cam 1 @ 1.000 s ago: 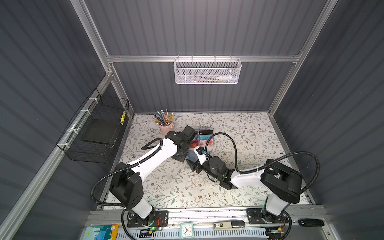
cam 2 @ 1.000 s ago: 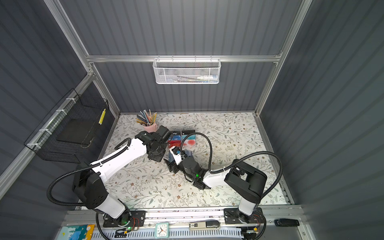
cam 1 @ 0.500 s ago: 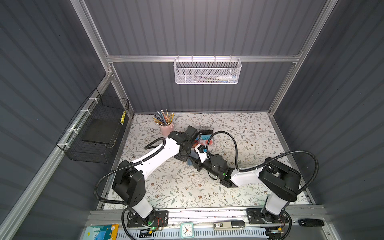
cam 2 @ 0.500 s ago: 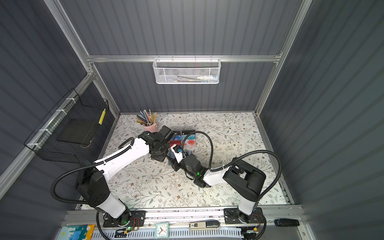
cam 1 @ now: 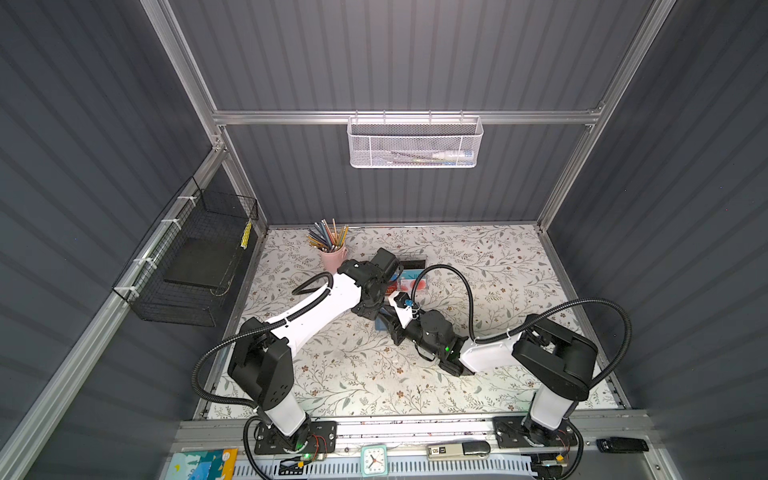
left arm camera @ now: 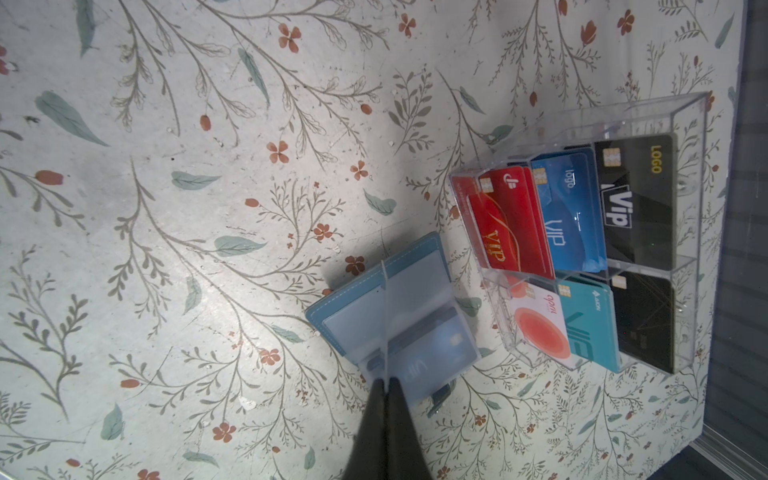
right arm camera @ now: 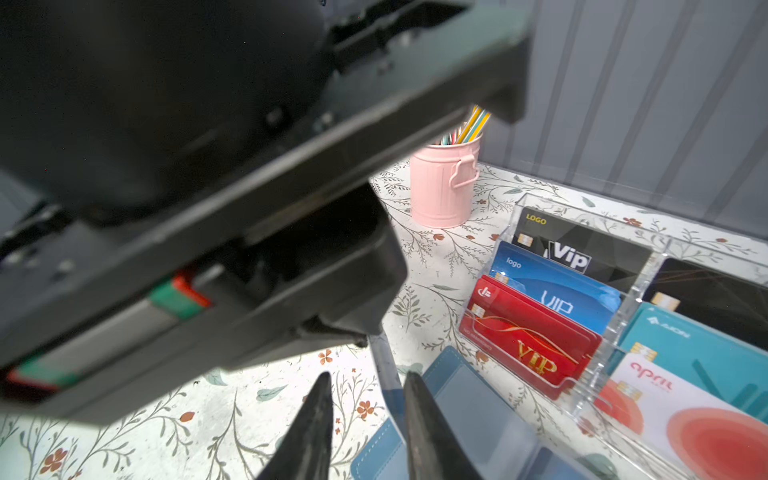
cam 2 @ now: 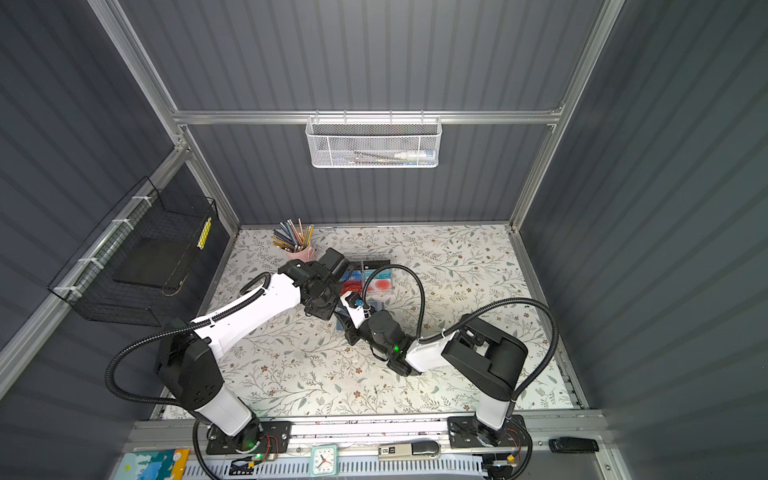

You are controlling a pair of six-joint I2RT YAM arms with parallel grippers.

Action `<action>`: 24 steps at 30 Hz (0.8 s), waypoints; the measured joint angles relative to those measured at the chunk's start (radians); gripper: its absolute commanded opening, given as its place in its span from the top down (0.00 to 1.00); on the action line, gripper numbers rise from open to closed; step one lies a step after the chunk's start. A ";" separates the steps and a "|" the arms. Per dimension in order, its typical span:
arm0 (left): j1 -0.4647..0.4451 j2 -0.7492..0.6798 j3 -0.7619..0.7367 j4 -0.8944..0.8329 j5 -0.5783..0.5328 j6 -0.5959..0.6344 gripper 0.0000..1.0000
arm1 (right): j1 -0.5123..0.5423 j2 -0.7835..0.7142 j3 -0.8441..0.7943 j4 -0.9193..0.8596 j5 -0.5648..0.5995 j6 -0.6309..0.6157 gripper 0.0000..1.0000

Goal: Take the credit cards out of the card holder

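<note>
Pinching thin card upright: left pincer (left arm camera: 386, 388), clamped tight. Right pincer (right arm camera: 368, 376) narrow, gap showing, card edge between its jaws; blue card (left arm camera: 419, 353) in sleeve alongside.

The acrylic rack (left arm camera: 631, 120) stands just beside the card holder (left arm camera: 415, 282); on the holder's opposite side the table (left arm camera: 166, 249) lies open.

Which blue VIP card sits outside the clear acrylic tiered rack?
The blue card sleeved inside the open blue-grey folding card holder; the other blue card stands in the rack.
</note>
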 measured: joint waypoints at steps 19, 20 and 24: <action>0.000 -0.003 -0.018 0.015 0.004 0.003 1.00 | -0.008 0.007 -0.011 0.010 -0.015 0.005 0.99; 0.000 -0.003 -0.018 0.015 0.004 0.003 1.00 | -0.008 0.010 -0.011 0.013 -0.017 0.005 0.99; 0.000 -0.003 -0.019 0.015 0.003 0.003 1.00 | -0.008 0.014 -0.011 0.020 -0.020 0.005 1.00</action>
